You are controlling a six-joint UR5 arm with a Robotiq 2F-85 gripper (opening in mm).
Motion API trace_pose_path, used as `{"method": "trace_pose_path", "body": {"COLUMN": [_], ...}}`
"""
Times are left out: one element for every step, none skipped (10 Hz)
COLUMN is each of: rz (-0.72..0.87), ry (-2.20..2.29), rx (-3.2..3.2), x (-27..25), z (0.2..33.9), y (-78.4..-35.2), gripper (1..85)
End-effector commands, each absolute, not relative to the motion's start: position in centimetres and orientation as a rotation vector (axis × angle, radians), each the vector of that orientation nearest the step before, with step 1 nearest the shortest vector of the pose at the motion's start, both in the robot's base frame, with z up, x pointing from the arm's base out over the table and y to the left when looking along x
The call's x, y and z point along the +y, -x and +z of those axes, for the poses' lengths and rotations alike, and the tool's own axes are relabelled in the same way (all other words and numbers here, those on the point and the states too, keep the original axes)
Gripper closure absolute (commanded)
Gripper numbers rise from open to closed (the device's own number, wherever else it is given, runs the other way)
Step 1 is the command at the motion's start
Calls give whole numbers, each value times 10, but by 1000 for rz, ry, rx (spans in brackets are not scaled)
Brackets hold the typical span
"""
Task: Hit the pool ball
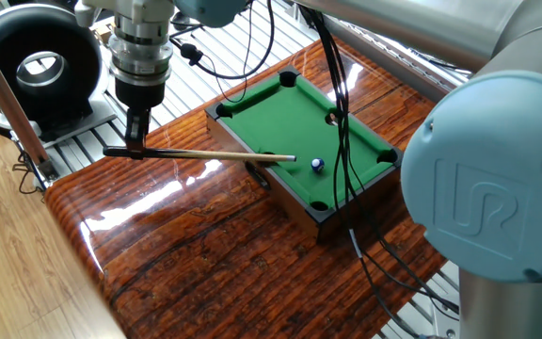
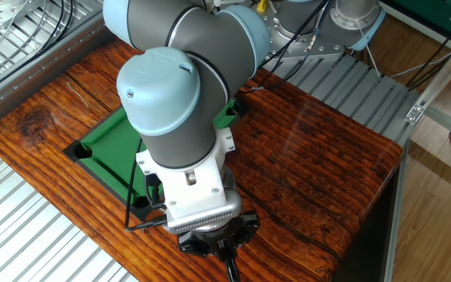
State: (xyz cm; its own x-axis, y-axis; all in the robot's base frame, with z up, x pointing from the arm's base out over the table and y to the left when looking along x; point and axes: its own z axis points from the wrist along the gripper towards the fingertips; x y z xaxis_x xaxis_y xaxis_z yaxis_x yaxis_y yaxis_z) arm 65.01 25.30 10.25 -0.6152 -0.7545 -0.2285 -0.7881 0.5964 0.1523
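One fixed view: gripper (image 1: 136, 141) hangs below the wrist at upper left, fingers (image 1: 137, 127) pointing down and clamped on the dark butt end of the cue (image 1: 205, 154). Cue lies roughly level, running right from the gripper, over the near-left rail of the mini pool table (image 1: 252, 125) and onto the felt. Its pale tip sits just left of the ball (image 1: 317, 164), a small gap between them, not touching. Ball is dark blue with a white patch, resting on the green felt in the table's near-right part, close to the near rail and between the side pocket and the near corner pocket. Pool table has a dark frame with black pockets at the corners and long-side middles; it sits at an angle on the glossy wood tabletop (image 1: 205, 245). Black cables (image 1: 342, 113) drape across the felt and down over the near edge. A big grey-blue arm joint (image 1: 492, 188) fills the right foreground. A black round unit (image 1: 36, 61) sits on slotted aluminium at top left.

The other fixed view: arm (image 2: 174, 117) blocks most of the scene. Only a green strip of the table with two dark corners (image 2: 81, 150) shows to its left, and another bit to its right. Gripper (image 2: 229, 265) is at the bottom edge under the ribbed wrist flange, mostly in view; finger state cannot be told from here. Ball and cue tip are hidden behind the arm. A thin dark line runs left from the wrist, possibly the cue or a cable, unclear.
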Motion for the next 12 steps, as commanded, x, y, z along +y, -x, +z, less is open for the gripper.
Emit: {"method": "trace_pose_path", "body": {"rz": [405,391,384,379,381,388,392,395,399,410,417,421], "ry": [1280,1274,1268,1265,1266,1264,1266,1272,1273,1272,1267,1266], "rx": [2675,2688,2700,2708,2717,2719,2720,2725,2725,2718,2718,2717], "x": [260,257,255,253,253,253,254,253,254,256,257,258], "z": [106,106,105,104,104,104,105,104,105,105,106,106], "y": [-650,-649,-649,-648,-646,-645,-644,-642,-642,-642,-642,-642], "gripper": [847,847,847,847,847,847,847,847,847,847,847,847]}}
